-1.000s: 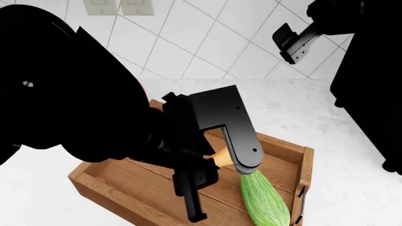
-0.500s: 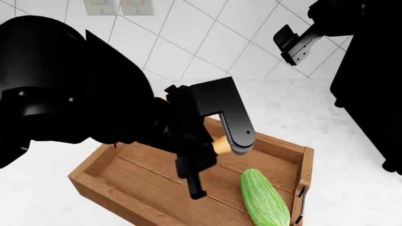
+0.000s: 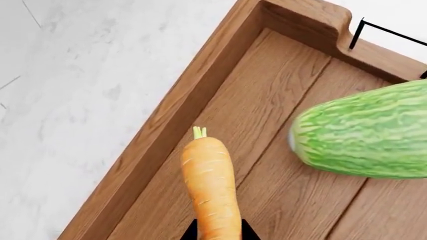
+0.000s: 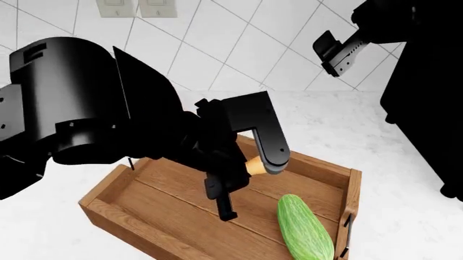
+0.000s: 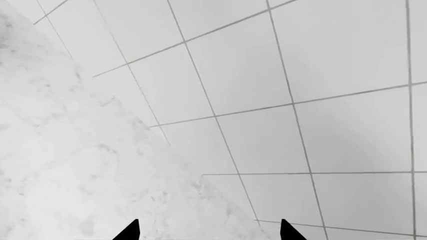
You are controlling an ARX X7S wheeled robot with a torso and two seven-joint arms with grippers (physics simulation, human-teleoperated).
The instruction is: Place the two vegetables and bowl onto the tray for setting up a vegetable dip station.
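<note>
My left gripper [image 4: 250, 165] bent down over the tray [image 4: 116, 187], fingers clamped on the carrot [image 3: 210, 182] above its floor, cucumber [image 4: 305, 230] lying inside, right gripper [image 4: 334, 50] raised by the tiled wall, fingers apart.

head cam looks down over the tray [image 4: 318, 169]; left wrist cam sits close above that same tray [image 3: 200, 85] floor. right wrist cam faces wall tiles [image 5: 320, 75], probably from up high.
</note>
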